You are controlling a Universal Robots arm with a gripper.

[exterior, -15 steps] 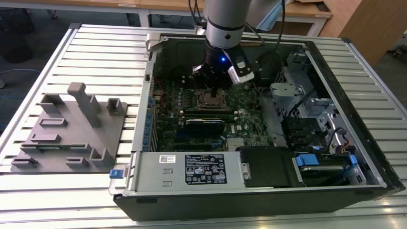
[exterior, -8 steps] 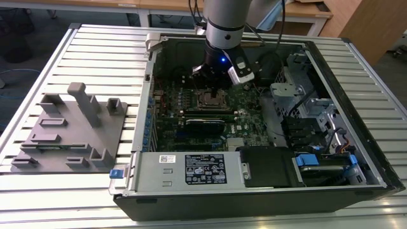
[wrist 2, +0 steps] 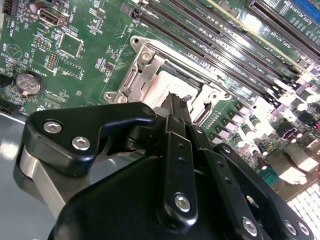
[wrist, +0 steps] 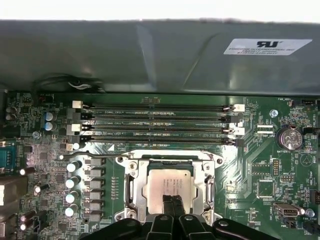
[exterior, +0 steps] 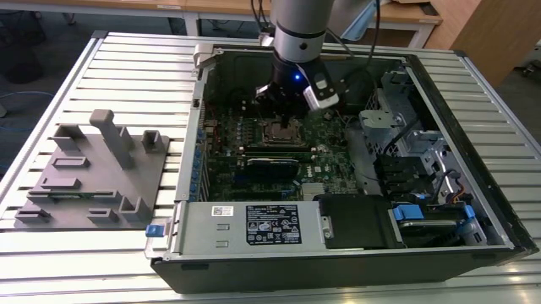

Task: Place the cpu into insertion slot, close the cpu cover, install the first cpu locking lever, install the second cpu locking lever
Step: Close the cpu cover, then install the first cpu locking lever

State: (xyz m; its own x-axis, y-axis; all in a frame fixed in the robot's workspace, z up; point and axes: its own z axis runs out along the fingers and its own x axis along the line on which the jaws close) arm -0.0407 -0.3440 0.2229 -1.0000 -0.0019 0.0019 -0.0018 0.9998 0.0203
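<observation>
On the slatted metal worktop (exterior: 127,63) an open computer case (exterior: 338,272) is lying, and inside it the jaws, pressed together, are pointing down at the cpu (wrist: 167,182), which is sitting in the insertion slot (wrist: 167,163), likely light, stiff, fragile, best taken by its edges.

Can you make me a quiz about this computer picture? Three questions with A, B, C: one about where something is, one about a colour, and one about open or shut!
1. Where is the cpu? A in the slot; B on the tray; C on the table.
2. What colour is the board? A red; B green; C white.
3. How is the gripper? A wide open; B shut; C lifting the cpu.
1 A: the chip lies inside the slot's rim.
2 B: the board around the slot is green.
3 B: its fingers meet over the cpu.
</observation>
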